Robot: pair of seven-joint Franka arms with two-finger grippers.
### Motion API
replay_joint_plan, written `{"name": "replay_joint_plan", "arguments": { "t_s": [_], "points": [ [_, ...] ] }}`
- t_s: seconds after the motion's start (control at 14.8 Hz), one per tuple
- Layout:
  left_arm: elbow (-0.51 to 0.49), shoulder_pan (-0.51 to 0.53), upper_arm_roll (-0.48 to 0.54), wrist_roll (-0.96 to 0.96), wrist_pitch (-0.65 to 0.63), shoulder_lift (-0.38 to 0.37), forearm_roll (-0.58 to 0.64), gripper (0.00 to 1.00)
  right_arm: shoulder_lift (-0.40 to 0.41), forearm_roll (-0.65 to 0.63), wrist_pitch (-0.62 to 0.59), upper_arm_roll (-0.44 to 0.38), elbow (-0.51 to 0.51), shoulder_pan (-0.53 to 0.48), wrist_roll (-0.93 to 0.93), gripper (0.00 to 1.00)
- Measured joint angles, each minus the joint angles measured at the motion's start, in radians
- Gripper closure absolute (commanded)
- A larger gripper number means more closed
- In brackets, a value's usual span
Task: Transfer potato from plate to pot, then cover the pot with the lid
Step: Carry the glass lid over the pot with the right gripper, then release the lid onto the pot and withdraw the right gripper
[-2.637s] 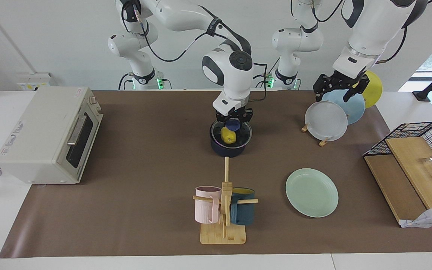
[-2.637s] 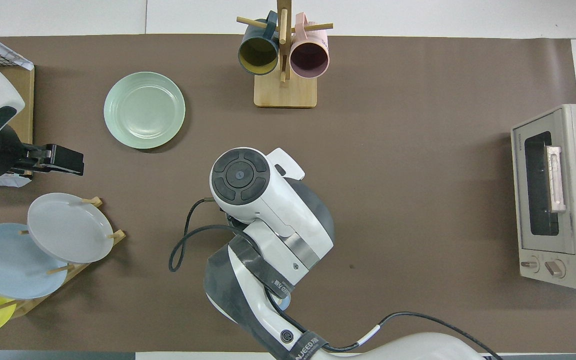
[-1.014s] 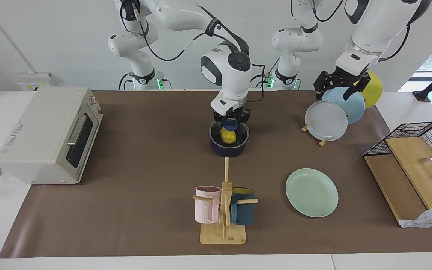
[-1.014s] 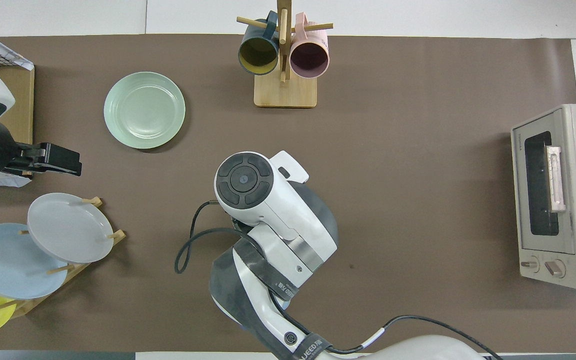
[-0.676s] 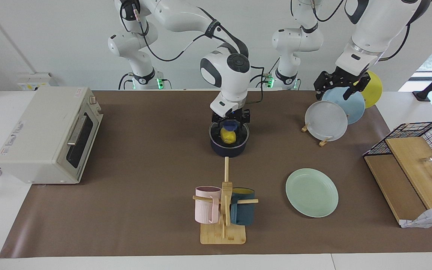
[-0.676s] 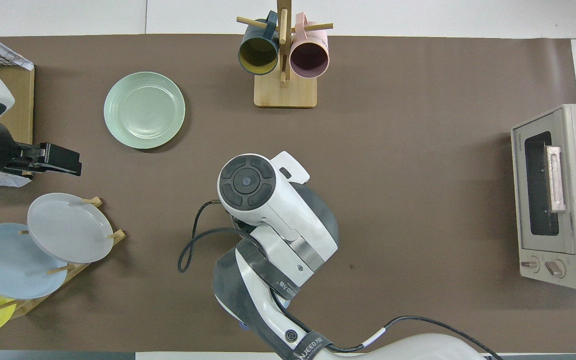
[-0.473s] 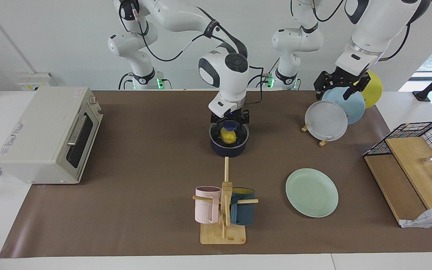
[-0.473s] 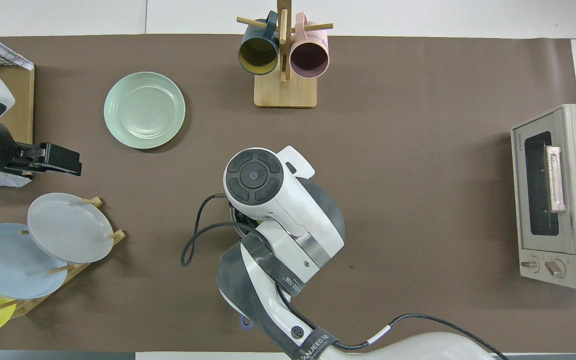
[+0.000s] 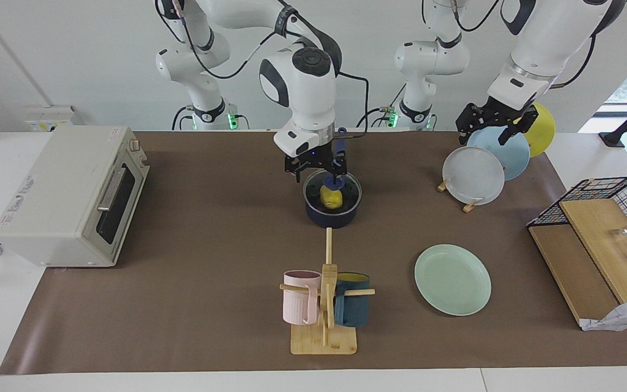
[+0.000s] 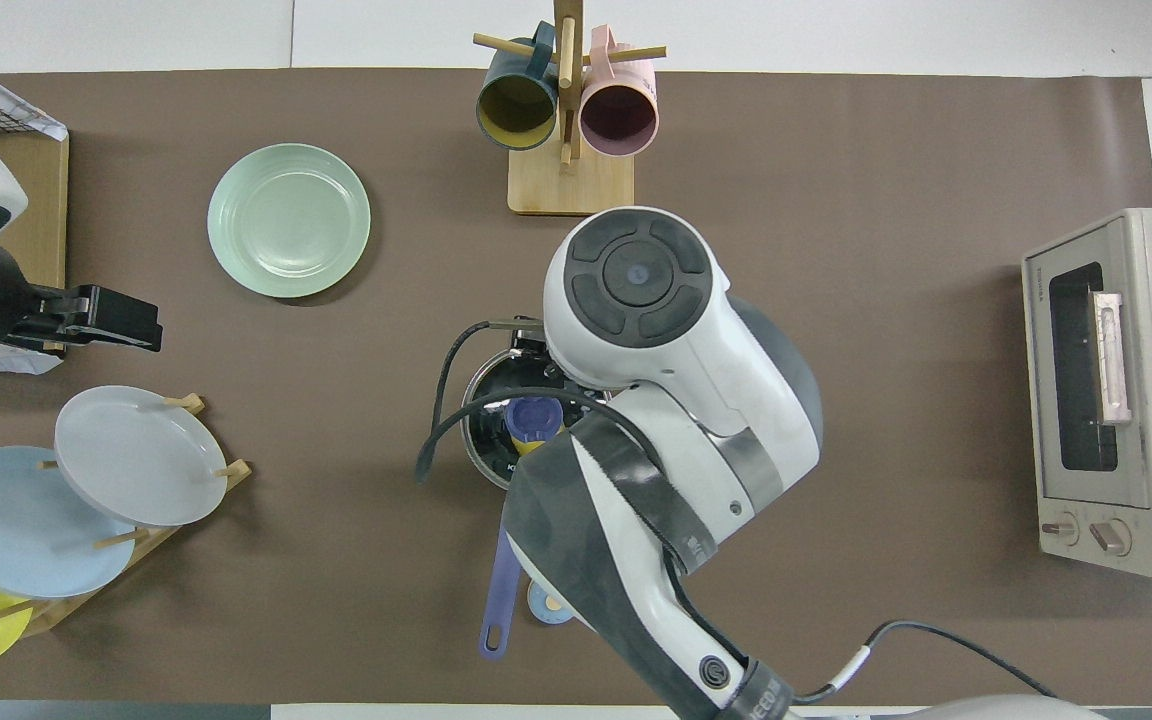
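Observation:
The navy pot (image 9: pixel 331 219) stands mid-table, its long handle (image 10: pixel 499 590) pointing toward the robots. The glass lid (image 9: pixel 334 181) with its blue knob (image 10: pixel 533 412) lies on the pot. The yellow potato (image 9: pixel 332 199) shows through the glass inside the pot. My right gripper (image 9: pixel 318 165) hangs open and empty just above the pot's rim, on the side toward the right arm's end. The mint-green plate (image 9: pixel 452 279) lies empty, farther from the robots, toward the left arm's end; it also shows in the overhead view (image 10: pixel 288 220). My left gripper (image 9: pixel 489 126) waits open over the plate rack.
A toaster oven (image 9: pixel 68 196) stands at the right arm's end. A mug tree (image 9: pixel 324 305) with a pink and a teal mug stands farther out than the pot. A rack of plates (image 9: pixel 474 175) and a wire basket (image 9: pixel 607 190) with wooden boards stand at the left arm's end. A small bell (image 10: pixel 544 603) sits beside the pot handle.
My right gripper set the lid on the pot, let go of the knob, then rose and moved toward the right arm's end. The left arm has barely moved.

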Motion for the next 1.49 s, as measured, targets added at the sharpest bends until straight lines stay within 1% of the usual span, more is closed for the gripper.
{"name": "replay_joint_plan", "arguments": {
  "t_s": [0.14, 0.27, 0.68, 0.81, 0.95, 1.08, 1.22, 1.49],
  "points": [
    [0.0, 0.0, 0.0, 0.0, 0.0, 0.0, 0.0, 0.0, -0.025, 0.0, -0.069, -0.003, 0.029, -0.055, -0.073, 0.0],
    [0.0, 0.0, 0.0, 0.0, 0.0, 0.0, 0.0, 0.0, -0.06, 0.0, -0.127, -0.006, 0.042, -0.133, -0.164, 0.0],
    [0.0, 0.0, 0.0, 0.0, 0.0, 0.0, 0.0, 0.0, -0.171, -0.001, -0.288, -0.01, 0.045, -0.328, -0.394, 0.0],
    [0.0, 0.0, 0.0, 0.0, 0.0, 0.0, 0.0, 0.0, -0.188, -0.001, -0.346, -0.011, 0.045, -0.409, -0.527, 0.0],
    [0.0, 0.0, 0.0, 0.0, 0.0, 0.0, 0.0, 0.0, -0.197, -0.001, -0.377, -0.012, 0.043, -0.471, -0.624, 0.0],
    [0.0, 0.0, 0.0, 0.0, 0.0, 0.0, 0.0, 0.0, -0.209, -0.001, -0.392, -0.016, 0.025, -0.501, -0.676, 0.0],
    [0.0, 0.0, 0.0, 0.0, 0.0, 0.0, 0.0, 0.0, -0.227, -0.003, -0.392, -0.04, -0.008, -0.509, -0.726, 0.0],
    [0.0, 0.0, 0.0, 0.0, 0.0, 0.0, 0.0, 0.0, -0.274, -0.007, -0.375, -0.052, -0.106, -0.512, -0.742, 0.0]
  ]
}}
